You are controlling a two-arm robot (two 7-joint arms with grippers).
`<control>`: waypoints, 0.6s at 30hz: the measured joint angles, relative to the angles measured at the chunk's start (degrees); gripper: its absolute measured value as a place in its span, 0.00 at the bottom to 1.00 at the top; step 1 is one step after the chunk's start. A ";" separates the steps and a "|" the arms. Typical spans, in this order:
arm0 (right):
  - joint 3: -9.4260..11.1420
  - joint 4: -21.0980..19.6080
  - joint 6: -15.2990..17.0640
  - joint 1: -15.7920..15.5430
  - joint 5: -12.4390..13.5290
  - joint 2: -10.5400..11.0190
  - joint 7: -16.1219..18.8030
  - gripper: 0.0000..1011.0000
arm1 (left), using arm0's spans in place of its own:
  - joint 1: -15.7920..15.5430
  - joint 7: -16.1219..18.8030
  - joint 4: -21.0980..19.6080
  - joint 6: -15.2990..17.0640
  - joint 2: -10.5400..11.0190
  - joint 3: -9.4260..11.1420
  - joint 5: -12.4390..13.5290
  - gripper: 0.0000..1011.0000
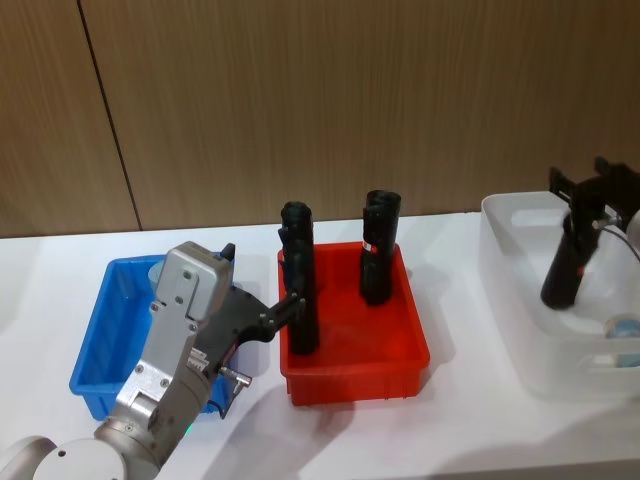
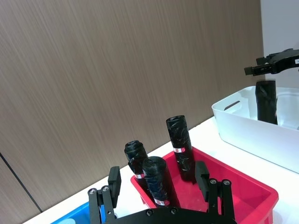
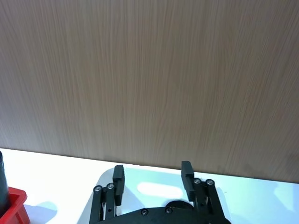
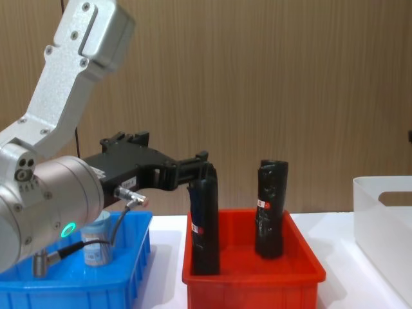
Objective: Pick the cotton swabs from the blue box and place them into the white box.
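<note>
The blue box (image 1: 92,352) stands at the table's left, with my left arm over it. One cotton swab jar (image 4: 98,241) with a pale blue lid sits inside, its lid (image 1: 156,270) partly hidden by the arm. My left gripper (image 2: 158,179) is open and holds nothing; it hangs above the blue box's right side with its fingertips (image 1: 290,305) reaching toward the red bin. The white box (image 1: 520,300) stands at the right, with another pale-lidded jar (image 1: 625,327) in it. Above that box my right gripper (image 1: 600,190) is open and holds nothing.
Between the two boxes stands a red bin (image 1: 355,370) holding tall black rolls (image 1: 380,245). One more black roll (image 1: 567,262) stands inside the white box under the right gripper. A wood-panel wall runs behind the white table.
</note>
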 joint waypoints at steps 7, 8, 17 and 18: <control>0.14 1.85 -0.72 0.72 0.81 -0.10 0.35 0.91 | 0.00 0.00 0.00 0.00 0.00 0.00 0.00 0.99; 0.14 1.85 -0.72 0.72 0.81 -0.10 0.35 0.93 | 0.00 0.00 0.00 0.00 0.00 0.00 0.00 0.99; 0.35 2.70 -1.60 1.01 1.37 -0.12 0.68 0.99 | 0.00 0.00 0.00 0.00 0.00 0.00 0.00 0.99; 0.40 2.71 -1.72 1.01 1.40 -0.10 0.75 0.99 | 0.00 0.00 0.00 0.00 0.00 0.00 0.00 0.99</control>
